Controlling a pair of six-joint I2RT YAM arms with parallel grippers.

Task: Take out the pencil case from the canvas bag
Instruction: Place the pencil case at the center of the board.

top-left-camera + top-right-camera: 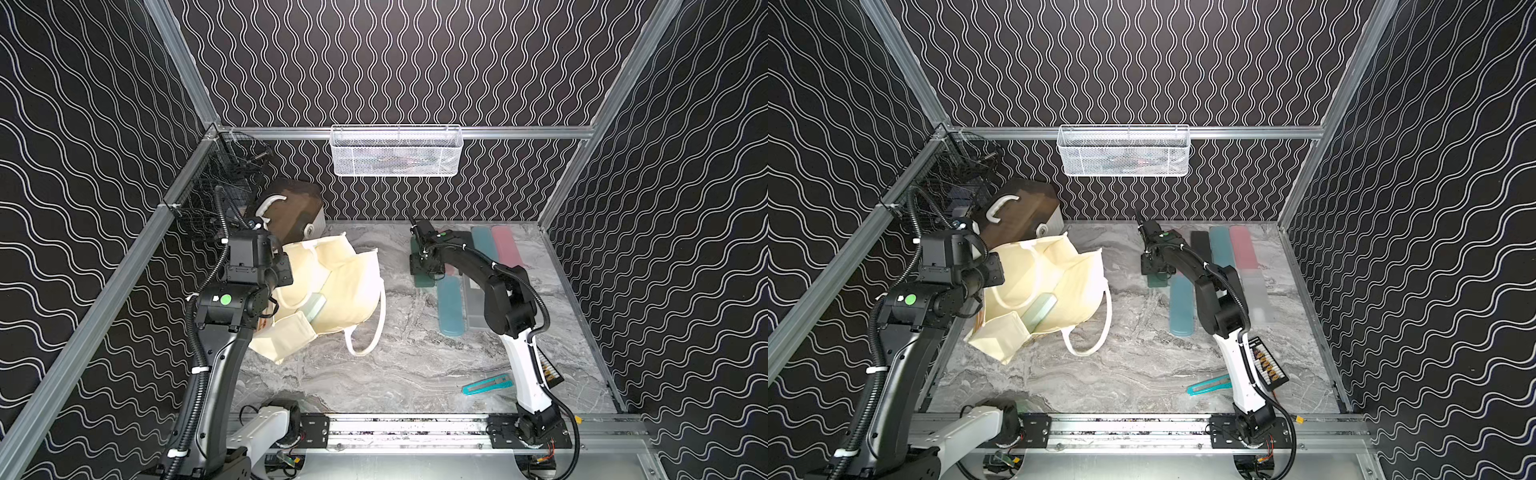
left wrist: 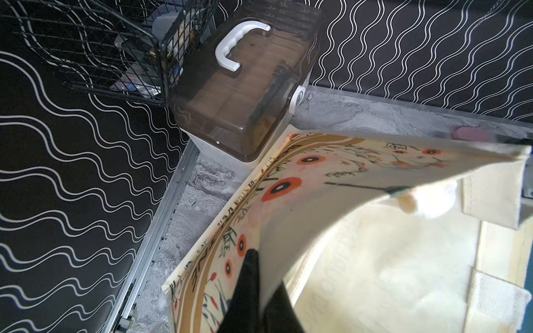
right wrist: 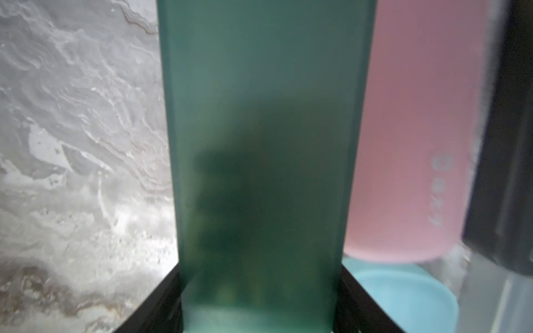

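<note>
Canvas bag lies slumped on left side of marble table, mouth agape; cream cloth, long loop handles, one side printed with orange flowers and tan bands, band lettering too warped to read. Pale green pencil case sits inside bag. Left gripper pressed together, pinching bag's printed rim. Farther right, right gripper clamps dark green pencil case by long sides, just beside pink case; pink case's embossed lettering blurred, unreadable
</note>
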